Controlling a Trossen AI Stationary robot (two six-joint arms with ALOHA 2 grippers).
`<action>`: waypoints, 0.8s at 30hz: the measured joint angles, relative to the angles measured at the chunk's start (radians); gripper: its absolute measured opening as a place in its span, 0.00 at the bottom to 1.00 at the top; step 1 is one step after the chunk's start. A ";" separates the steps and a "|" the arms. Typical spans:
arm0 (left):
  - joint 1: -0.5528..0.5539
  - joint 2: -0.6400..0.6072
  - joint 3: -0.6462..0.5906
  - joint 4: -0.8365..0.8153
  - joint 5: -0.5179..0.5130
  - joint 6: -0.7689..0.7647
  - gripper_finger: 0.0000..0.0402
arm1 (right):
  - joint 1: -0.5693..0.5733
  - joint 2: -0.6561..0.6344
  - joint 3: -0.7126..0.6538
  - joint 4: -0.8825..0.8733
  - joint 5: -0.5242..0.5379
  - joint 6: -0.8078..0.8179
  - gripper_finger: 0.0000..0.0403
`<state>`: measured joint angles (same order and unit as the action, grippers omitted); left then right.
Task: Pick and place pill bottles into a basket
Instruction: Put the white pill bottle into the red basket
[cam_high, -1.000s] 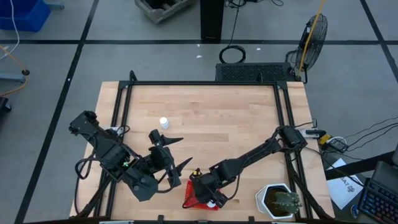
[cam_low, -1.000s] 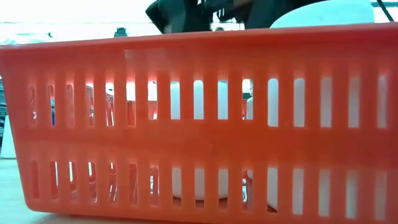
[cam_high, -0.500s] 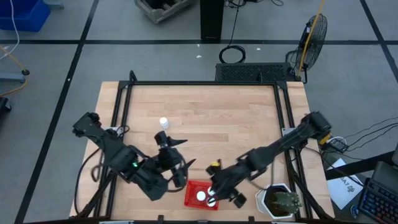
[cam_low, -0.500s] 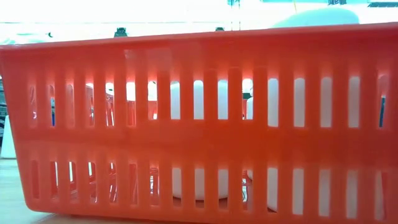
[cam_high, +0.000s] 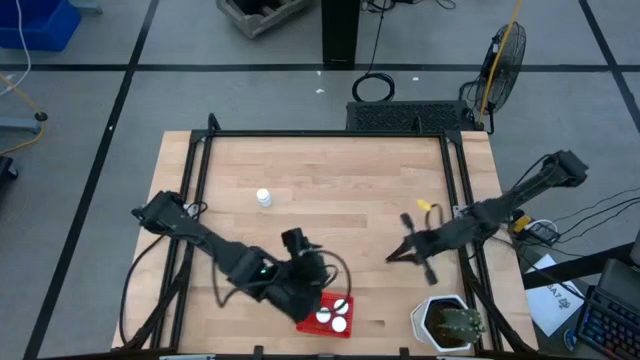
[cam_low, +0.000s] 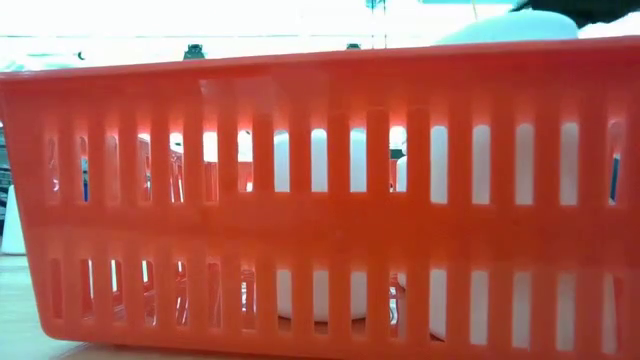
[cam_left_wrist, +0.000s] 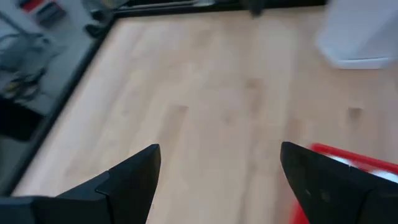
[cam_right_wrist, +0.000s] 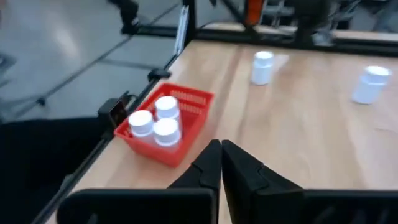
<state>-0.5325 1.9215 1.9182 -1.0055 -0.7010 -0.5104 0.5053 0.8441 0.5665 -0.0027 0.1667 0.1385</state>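
Note:
The red basket stands at the table's near edge and holds three white pill bottles, upright; they also show in the right wrist view and through the basket's slots in the low view. Another bottle stands on the table at the far left; the right wrist view shows two standing bottles. My left gripper is open and empty above the far side of the basket. My right gripper is shut and empty, right of the basket, above the table.
A white octagonal pot with a green plant stands at the near right corner, right of the basket. A black frame runs along the table's edges. Bare wood lies across the table's middle and far side.
My right gripper has drawn back from over the basket toward the table's right and far side, and the three bottles in the basket now show uncovered. My left gripper has gone toward the near edge and right, up to the basket.

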 joint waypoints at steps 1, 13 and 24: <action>0.007 0.005 0.000 -0.014 -0.018 -0.006 0.84 | 0.000 -0.060 -0.040 0.004 0.022 0.000 0.01; 0.123 0.096 0.000 -0.366 0.100 -0.242 0.83 | 0.008 -0.536 -0.341 0.026 0.139 0.059 0.00; 0.150 -0.029 -0.198 -0.567 0.158 -0.476 0.61 | 0.008 -0.609 -0.463 0.043 0.065 0.156 0.00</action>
<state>-0.3824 1.8920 1.7198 -1.5723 -0.5427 -0.9865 0.5129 0.2348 0.1036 0.0406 0.2317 0.2943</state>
